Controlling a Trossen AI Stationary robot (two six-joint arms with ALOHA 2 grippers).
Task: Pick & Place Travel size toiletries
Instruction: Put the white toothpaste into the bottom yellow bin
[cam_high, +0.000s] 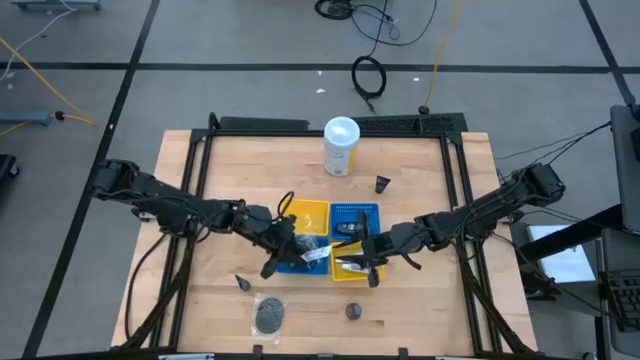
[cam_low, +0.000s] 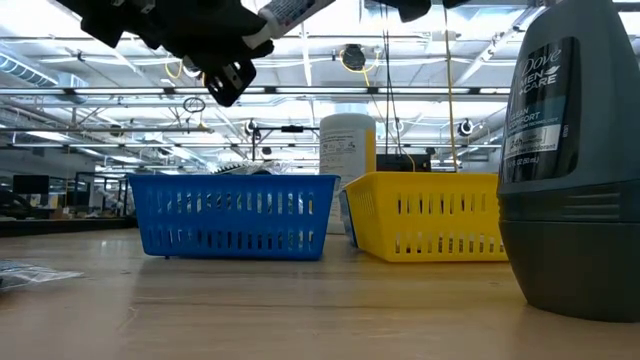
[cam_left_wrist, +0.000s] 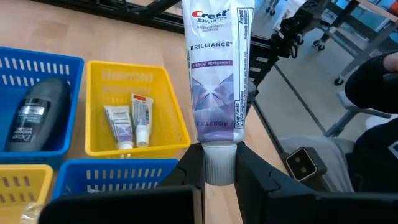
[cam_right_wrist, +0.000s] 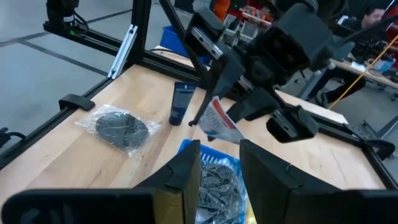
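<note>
Left gripper (cam_left_wrist: 219, 169): clenched on the white cap end of a Crest toothpaste tube (cam_left_wrist: 217, 68), lifted over the trays near the table's front centre.
Hold risk: the grip appears to bear on the cap alone, with the long tube body standing free beyond the fingers; a swing could tilt or twist it loose.
Right gripper (cam_right_wrist: 219, 165): released and empty, hovering over the yellow tray that holds two small tubes, close to the left arm; collision is possible if both move together.
Yellow tray (cam_left_wrist: 96, 140): holds two small tubes (cam_left_wrist: 129, 121) lying side by side; a careless drop could land on them or catch the rim.
Blue tray with deodorant (cam_left_wrist: 36, 112): beside the yellow tray; misplacement is possible.
Loose items: a bagged puff (cam_high: 269, 314) and small dark pieces lie on the table (cam_high: 420, 310) front, uncollected.
Canister (cam_high: 340, 146): at the back, well apart.
</note>
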